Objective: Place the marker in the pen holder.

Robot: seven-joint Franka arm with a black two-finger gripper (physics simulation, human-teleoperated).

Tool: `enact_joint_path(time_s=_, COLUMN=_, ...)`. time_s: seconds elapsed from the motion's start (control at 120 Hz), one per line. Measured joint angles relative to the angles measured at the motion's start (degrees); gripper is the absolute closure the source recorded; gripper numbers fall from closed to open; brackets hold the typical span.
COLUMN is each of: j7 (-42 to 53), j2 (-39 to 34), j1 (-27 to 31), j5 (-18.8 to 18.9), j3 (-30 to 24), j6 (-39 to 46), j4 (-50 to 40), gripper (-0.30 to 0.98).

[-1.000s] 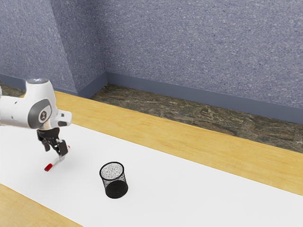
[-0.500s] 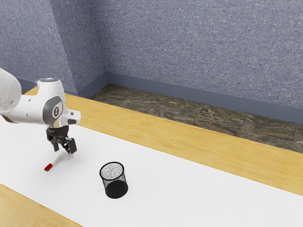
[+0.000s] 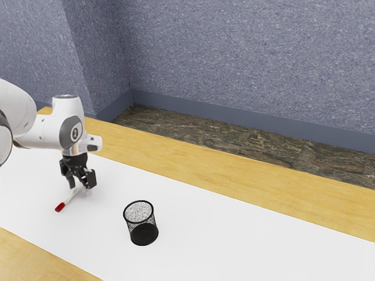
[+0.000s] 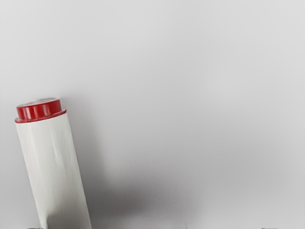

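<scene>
The tool [image 3: 81, 187] is hanging low over the white table [image 3: 234, 252] with its fingers spread, pinching nothing. The marker [image 3: 69, 198] is lying on the table, its body running out from beneath the tool toward seven o'clock in the exterior view, where its red cap [image 3: 60, 207] is pointing. The pen holder [image 3: 140, 222] is standing upright at the tool's four o'clock, well apart, with no marker in it.

The job is sitting at the grasping step, I judge. In the wrist view the marker's red end plug [image 4: 40, 110] is showing well off the hand's centre line, so the tool is seemingly not lining up with the barrel. Closing here could be pushing or rolling the marker aside, or landing a finger on top of it. Gripping so near this end could also be leaving the capped end heavy, swinging the marker askew and catching it on the holder's rim [image 3: 125, 213] later.
</scene>
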Motion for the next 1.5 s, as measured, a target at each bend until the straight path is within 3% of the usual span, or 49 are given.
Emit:
enact_joint_path(time_s=0.217, j7=-0.1, j2=0.6, j1=0.1, j5=-0.1, j3=0.0, j6=-0.9, j4=0.4, gripper=0.22)
enact_joint_path(time_s=0.35, j7=-0.1, j2=0.6, j1=0.1, j5=-0.2, j3=0.0, j6=-1.2, j4=0.4, gripper=0.43)
enact_joint_path(time_s=0.558, j7=-0.1, j2=0.6, j1=0.0, j5=-0.3, j3=0.0, j6=-1.3, j4=0.3, gripper=0.58)
enact_joint_path(time_s=0.817, j7=-0.1, j2=1.2, j1=0.0, j5=-0.3, j3=-0.1, j6=-1.0, j4=0.3, gripper=0.63)
enact_joint_path(time_s=1.158, j7=-0.3, j2=1.6, j1=0.0, j5=-0.7, j3=-0.2, j6=-0.8, j4=0.3, gripper=0.60)
enact_joint_path(time_s=1.333, j7=-0.4, j2=0.4, j1=-0.1, j5=-0.7, j3=-0.3, j6=-0.7, j4=0.3, gripper=0.70)
enact_joint_path(time_s=1.5, j7=-0.8, j2=-9.5, j1=-0.4, j5=-0.3, j3=-4.0, j6=1.0, j4=-0.7, gripper=0.73)
